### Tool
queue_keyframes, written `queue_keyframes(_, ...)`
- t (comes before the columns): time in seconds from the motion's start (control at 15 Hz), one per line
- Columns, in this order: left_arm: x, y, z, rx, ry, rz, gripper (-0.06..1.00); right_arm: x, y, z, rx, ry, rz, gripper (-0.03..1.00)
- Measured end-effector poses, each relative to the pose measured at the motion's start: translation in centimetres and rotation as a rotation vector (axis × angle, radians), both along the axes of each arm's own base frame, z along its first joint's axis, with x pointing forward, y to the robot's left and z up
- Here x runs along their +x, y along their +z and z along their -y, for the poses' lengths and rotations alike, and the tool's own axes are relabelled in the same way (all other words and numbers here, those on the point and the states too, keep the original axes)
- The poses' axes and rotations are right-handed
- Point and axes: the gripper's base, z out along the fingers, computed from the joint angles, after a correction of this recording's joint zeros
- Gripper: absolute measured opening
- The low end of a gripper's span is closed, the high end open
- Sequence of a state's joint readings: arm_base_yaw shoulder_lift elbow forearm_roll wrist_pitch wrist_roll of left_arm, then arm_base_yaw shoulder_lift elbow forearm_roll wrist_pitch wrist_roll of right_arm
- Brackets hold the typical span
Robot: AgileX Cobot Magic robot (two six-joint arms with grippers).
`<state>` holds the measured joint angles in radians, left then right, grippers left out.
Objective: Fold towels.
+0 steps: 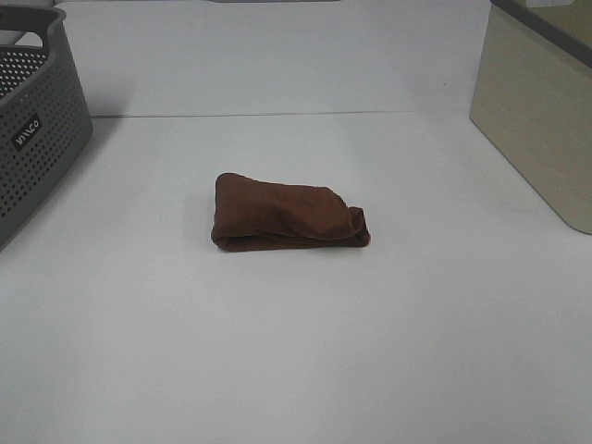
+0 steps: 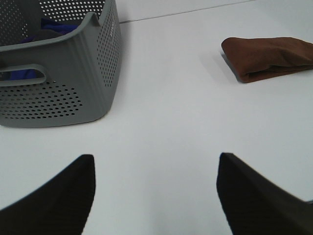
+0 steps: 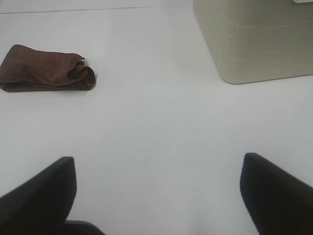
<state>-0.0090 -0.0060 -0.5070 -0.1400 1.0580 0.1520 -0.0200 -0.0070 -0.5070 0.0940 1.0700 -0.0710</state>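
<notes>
The brown towel (image 1: 289,215) lies folded into a thick bundle at the middle of the white worktop (image 1: 296,351). A grey perforated basket (image 1: 32,120) stands at the left edge and a beige bin (image 1: 541,111) at the right. Left pincer (image 2: 155,183) and right pincer (image 3: 159,188) both hang spread wide over bare worktop, holding nothing.

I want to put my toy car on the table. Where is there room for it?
Lots of room. The table is bare in front of the brown towel, and between the towel and the grey basket, and between the towel and the beige bin. The far corners are crowded by the basket and the bin. Both hands, left hand and right hand, are open, away from the towel.
</notes>
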Motion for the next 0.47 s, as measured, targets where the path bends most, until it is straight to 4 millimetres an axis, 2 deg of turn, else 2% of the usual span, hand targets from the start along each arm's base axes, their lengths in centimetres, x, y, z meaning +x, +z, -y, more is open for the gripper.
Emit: queue_keyframes(0.47, 0.0, 0.0, 0.0, 0.0, 0.0, 0.0, 0.67, 0.0, 0.0, 0.0, 0.0, 0.0, 0.0, 0.85)
